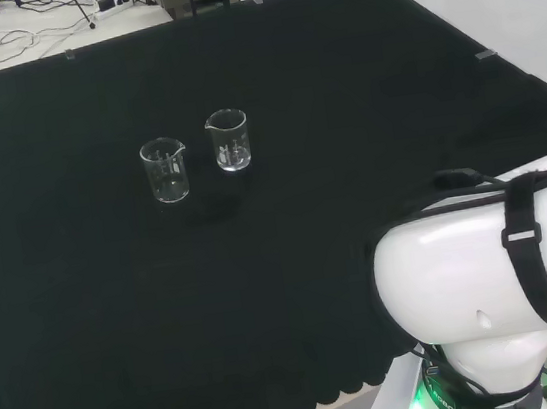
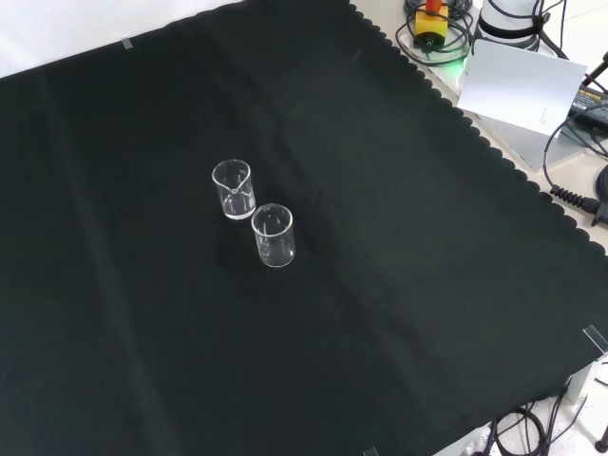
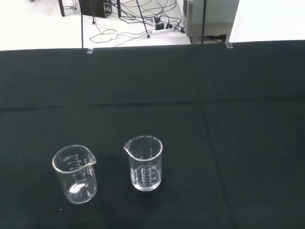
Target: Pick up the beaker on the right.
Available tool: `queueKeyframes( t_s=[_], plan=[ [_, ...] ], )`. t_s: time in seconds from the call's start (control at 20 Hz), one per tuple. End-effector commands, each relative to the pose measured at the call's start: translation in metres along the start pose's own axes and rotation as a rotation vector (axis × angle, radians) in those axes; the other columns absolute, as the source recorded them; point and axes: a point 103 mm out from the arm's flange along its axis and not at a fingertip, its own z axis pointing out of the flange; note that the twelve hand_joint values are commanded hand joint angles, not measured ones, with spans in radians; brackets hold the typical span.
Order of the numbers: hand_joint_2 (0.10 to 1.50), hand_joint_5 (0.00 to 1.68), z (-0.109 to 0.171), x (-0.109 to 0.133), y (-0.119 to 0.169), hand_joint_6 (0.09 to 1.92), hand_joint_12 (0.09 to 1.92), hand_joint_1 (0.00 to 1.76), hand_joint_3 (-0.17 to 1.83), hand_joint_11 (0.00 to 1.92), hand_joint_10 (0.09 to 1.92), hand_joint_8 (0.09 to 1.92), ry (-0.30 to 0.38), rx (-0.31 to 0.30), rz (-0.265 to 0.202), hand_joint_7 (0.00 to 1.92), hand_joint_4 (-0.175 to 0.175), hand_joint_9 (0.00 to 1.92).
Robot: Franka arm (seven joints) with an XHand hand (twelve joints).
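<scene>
Altogether two clear beakers stand upright (just apart) on black cloth.

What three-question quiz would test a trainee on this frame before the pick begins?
1. How many beakers stand on the black cloth?
2. True or false: both beakers are upright.
3. In the head view, which beaker lies farther from the camera: A the left, B the right?

Key:
1. Two: the left beaker and the right beaker.
2. True.
3. B.
</scene>
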Motion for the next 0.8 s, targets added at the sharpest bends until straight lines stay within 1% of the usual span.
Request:
queueKeyframes(
  t_s=[0.05, 0.15, 0.25, 0.55, 0.8],
  plan=[
    [1.14, 0.28, 0.000, 0.000, 0.001, 0.34, 1.10, 0.05, 0.57, 0.00, 0.60, 0.46, -0.011, -0.010, 0.000, 0.02, -0.010, 0.10],
    [1.23, 0.33, 0.001, 0.000, 0.002, 0.21, 1.09, 0.03, 0.41, 0.00, 0.58, 0.44, -0.011, -0.009, 0.002, 0.02, -0.008, 0.10],
    [1.26, 0.35, 0.001, -0.001, 0.003, 0.15, 1.09, 0.03, 0.34, 0.00, 0.57, 0.43, -0.009, -0.008, 0.005, 0.02, -0.007, 0.11],
    [1.28, 0.37, 0.003, 0.001, 0.005, 0.12, 1.09, 0.03, 0.31, 0.00, 0.57, 0.43, -0.013, -0.011, 0.010, 0.02, -0.007, 0.11],
    [1.27, 0.37, 0.013, 0.000, 0.010, 0.11, 1.09, 0.05, 0.30, 0.00, 0.57, 0.43, -0.003, 0.005, 0.030, 0.03, -0.007, 0.11]
  ],
)
